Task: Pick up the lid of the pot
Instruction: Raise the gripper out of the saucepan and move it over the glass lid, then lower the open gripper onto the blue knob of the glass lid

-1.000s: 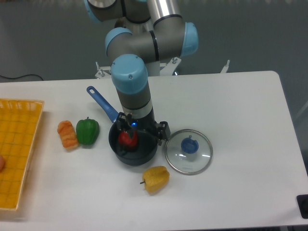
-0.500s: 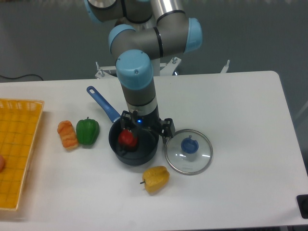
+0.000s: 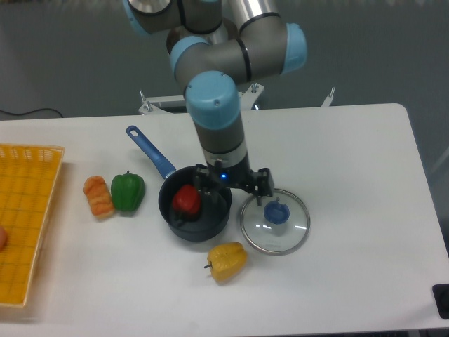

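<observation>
While my gripper [image 3: 233,186] hung above the table [image 3: 365,210], its fingers were spread wide. The clear lid [image 3: 293,230] with a blue knob [image 3: 276,212] lay just right of the pan [image 3: 199,234].

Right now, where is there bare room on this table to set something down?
The widest white tabletop shows from the glass lid to the picture's right edge; another patch lies between the orange basket and yellow pepper. It's crowded around the pan: lid and pepper close by, gripper above.
</observation>
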Robot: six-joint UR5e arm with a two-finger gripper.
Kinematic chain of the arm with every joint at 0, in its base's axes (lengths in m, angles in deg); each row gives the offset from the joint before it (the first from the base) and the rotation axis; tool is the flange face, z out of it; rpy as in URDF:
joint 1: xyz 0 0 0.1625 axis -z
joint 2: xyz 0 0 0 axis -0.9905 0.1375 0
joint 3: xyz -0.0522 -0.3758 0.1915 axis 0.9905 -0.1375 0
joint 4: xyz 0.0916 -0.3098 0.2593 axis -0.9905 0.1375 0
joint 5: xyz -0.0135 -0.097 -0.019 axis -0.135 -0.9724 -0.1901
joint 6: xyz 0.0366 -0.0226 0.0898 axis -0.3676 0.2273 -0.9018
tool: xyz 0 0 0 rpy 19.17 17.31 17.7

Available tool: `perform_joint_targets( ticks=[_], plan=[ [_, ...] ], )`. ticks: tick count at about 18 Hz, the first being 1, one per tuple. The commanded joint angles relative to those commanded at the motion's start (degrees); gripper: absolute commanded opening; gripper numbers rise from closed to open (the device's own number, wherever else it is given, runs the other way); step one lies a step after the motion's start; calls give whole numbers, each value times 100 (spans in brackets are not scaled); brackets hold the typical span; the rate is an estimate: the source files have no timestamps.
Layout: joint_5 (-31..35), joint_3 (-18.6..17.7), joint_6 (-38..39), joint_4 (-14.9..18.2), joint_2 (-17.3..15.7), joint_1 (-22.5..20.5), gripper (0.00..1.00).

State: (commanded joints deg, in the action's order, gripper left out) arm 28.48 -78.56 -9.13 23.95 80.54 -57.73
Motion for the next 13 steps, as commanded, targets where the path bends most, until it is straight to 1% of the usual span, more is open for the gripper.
perform_joint_targets(
  ticks=[1,2,4,8,10,12,13],
  plan=[
    [0,-26,-209,0,18,-88,100],
    [0,-35,-577,9,44,-150,100],
    [17,-70,-1219,0,176,-220,100],
    [289,-114,-2099,0,413,-308,100],
    [299,-141,-2399,0,518,-326,100],
    [273,-150,-2478,-9,536,-387,100],
    [272,-158,-2635,-9,545,-387,100]
  ],
)
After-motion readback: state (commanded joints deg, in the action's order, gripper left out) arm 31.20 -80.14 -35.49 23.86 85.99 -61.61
